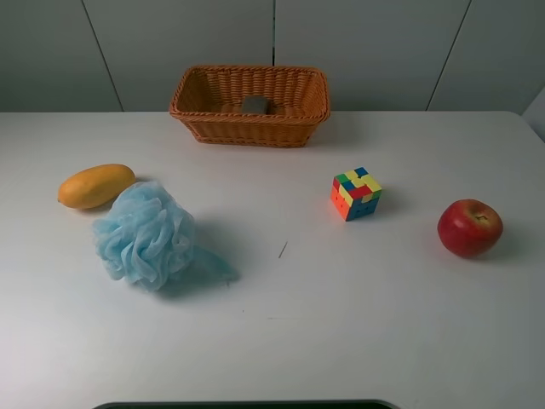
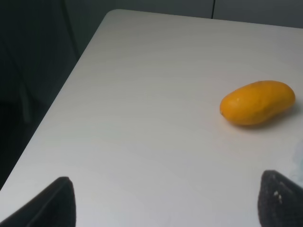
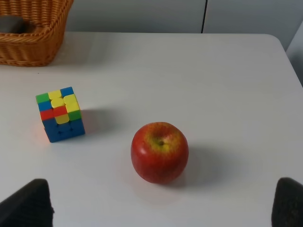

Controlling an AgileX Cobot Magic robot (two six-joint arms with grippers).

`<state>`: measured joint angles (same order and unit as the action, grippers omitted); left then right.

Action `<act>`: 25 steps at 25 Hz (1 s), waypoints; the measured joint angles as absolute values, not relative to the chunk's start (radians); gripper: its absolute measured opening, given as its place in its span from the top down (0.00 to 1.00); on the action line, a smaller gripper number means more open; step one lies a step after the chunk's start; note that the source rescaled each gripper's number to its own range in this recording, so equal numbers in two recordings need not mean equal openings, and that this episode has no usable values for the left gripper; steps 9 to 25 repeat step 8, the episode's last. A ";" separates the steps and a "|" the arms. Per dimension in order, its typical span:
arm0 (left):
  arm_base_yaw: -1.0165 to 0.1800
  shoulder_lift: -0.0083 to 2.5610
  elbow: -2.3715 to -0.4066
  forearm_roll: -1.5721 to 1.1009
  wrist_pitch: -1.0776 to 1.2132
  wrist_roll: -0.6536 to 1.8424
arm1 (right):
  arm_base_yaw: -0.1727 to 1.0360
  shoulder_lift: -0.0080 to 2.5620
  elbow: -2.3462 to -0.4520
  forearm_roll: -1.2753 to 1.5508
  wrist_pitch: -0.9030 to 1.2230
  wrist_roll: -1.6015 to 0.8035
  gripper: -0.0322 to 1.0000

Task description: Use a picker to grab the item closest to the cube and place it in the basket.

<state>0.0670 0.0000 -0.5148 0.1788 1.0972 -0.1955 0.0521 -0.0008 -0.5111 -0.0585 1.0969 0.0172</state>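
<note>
Setting: a white table [image 1: 358,298] before plain grey wall panels; neither arm shows in the high view.
Left gripper [image 2: 165,201]: spread wide and empty, its dark fingertips [image 2: 57,201] at the corners of the left wrist view, low over bare table near the mango [image 2: 258,101].
Right gripper [image 3: 161,203]: likewise parted, holding nothing, looking across at the apple [image 3: 159,152].
Near row: a fluffy blue pouf [image 1: 145,234] just beside the mango on the left, apple on the right.
Cube [image 1: 356,193]: multicoloured, standing alone right of centre, well apart from the apple.
Basket [image 1: 192,119]: wicker, at the far edge of the table.
Item [image 1: 255,105]: a small grey block lying inside the basket on its floor.
Step in hand: the placing looks done, since the block sits in the basket and both pickers are released and clear.
Next move: probably none beyond keeping the arms parked; nothing calls for another grasp.
</note>
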 joint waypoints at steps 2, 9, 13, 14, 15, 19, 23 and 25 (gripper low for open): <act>0.067 0.000 -0.515 0.179 1.097 -0.195 | 0.052 -0.001 -0.511 -0.059 1.097 0.017 0.00; 0.067 0.000 -0.515 0.179 1.097 -0.195 | 0.052 -0.001 -0.511 -0.059 1.097 0.017 0.00; 0.067 0.000 -0.515 0.179 1.097 -0.195 | 0.052 -0.001 -0.511 -0.059 1.097 0.017 0.00; 0.067 0.000 -0.515 0.179 1.097 -0.195 | 0.052 -0.001 -0.511 -0.059 1.097 0.017 0.00; 0.067 0.000 -0.515 0.179 1.097 -0.195 | 0.052 -0.001 -0.511 -0.059 1.097 0.017 0.00; 0.067 0.000 -0.515 0.179 1.097 -0.195 | 0.052 -0.001 -0.511 -0.059 1.097 0.017 0.00; 0.067 0.000 -0.515 0.179 1.097 -0.195 | 0.052 -0.001 -0.511 -0.059 1.097 0.017 0.00; 0.067 0.000 -0.515 0.179 1.097 -0.195 | 0.052 -0.001 -0.511 -0.059 1.097 0.017 0.00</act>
